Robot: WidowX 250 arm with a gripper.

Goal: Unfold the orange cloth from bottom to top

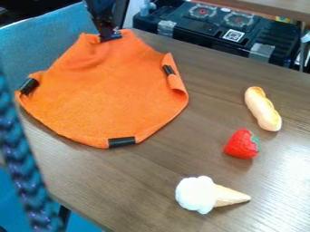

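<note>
Nearby, bread [263, 109], strawb [240, 145], cone [209, 195], on tbl [139, 181]; apart fr cloth [108, 97]

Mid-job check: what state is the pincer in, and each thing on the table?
Pincer: down at the cloth's top edge.
Cloth: mostly spread, top rumpled, right side curled inward.
Bread: lying flat.
Strawberry: on its side, leaves toward image right.
Cone: lying on its side.

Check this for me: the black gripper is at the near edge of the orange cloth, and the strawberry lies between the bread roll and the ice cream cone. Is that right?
Not quite: the camera view shows the black gripper at the far edge of the orange cloth. The strawberry does lie between the bread roll and the ice cream cone.
</note>
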